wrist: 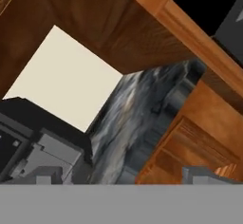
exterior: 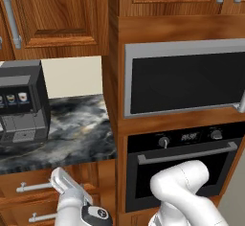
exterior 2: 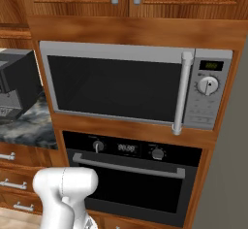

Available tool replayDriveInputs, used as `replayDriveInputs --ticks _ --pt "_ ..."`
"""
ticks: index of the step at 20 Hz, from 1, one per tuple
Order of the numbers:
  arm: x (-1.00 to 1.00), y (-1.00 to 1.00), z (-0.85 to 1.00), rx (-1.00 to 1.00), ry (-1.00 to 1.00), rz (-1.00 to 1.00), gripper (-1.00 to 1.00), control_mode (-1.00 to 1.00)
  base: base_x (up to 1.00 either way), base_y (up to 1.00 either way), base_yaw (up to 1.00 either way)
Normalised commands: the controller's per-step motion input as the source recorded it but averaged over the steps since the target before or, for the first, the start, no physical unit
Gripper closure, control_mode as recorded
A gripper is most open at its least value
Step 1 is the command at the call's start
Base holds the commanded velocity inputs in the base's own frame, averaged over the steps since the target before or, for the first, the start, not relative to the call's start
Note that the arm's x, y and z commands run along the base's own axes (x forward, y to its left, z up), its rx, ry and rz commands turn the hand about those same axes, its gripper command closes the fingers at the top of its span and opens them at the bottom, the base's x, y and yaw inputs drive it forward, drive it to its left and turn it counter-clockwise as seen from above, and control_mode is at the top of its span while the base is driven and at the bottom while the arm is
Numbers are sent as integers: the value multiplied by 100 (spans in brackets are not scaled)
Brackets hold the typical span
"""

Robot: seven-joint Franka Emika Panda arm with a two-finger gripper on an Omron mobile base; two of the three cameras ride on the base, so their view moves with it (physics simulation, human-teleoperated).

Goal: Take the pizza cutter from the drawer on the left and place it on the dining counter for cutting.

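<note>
Two alike drawers sit lower left; I want the upper drawer, shut. Pincer spread unreadable; I could hook the upper handle.

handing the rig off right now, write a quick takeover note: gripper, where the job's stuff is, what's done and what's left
Gripper: fingertips barely poke into the bottom of the hand view; open or shut cannot be told, and nothing is seen held.
Drawer: upper of two below the marbled counter with the coffee machine, closed, the arm's hand close in front of it.
Pizza cutter and dining counter: not seen from here.
Done: arm brought up to the drawers.
Left: pull the drawer open, pick the cutter, carry it to the dining counter.
</note>
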Motion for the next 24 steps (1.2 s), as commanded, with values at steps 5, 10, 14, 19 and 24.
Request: replayDriveInputs --ticks 5,10,14,19,24 --pt "0 38 -58 18 -29 -5 -100 -100 0 0 0" --pt "-14 37 -23 3 -5 0 -100 -100 0 0 0" --pt "-20 48 -14 -5 0 1 -100 -100 0 0 0" --pt "-1 49 -27 -16 0 2 -100 -100 0 0 0" --pt "0 19 -46 -31 0 0 -100 -100 0 0 0"
